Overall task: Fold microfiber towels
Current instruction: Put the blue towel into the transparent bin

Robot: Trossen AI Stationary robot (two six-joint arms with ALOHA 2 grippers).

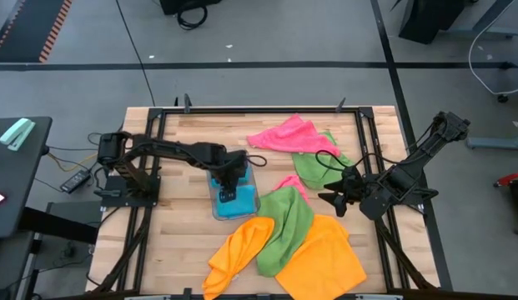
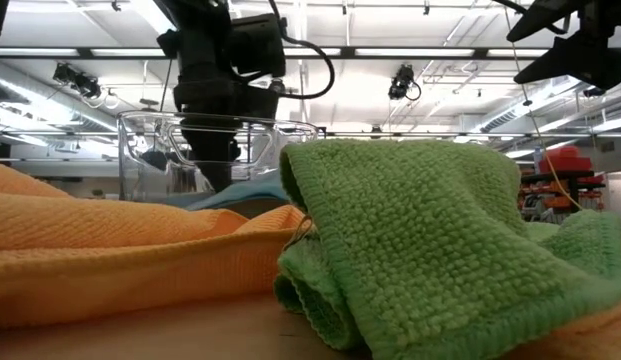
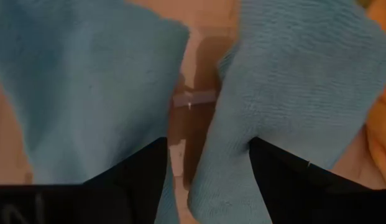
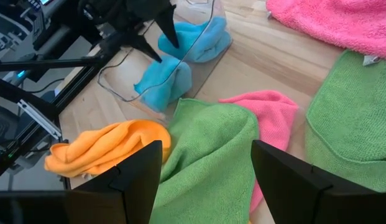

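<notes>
High view: left gripper (image 1: 229,190) stands over the clear tray (image 1: 217,208), jaws spread apart and gripping nothing, directly above the blue towel (image 1: 239,202) lying bunched inside. Right gripper (image 1: 332,198) waits partly open above the green towel (image 1: 290,223), near the orange towel (image 1: 325,254) and pink towel (image 1: 285,135). Good practice: lift straight upward, so no fingertip drags the blue cloth out.

Blue towel (image 1: 233,202) bunched in clear tray at centre; pink (image 1: 284,135) and green (image 1: 313,167) at 1 o'clock; green (image 1: 285,225) over orange (image 1: 325,258) at 6 o'clock, all crumpled.
</notes>
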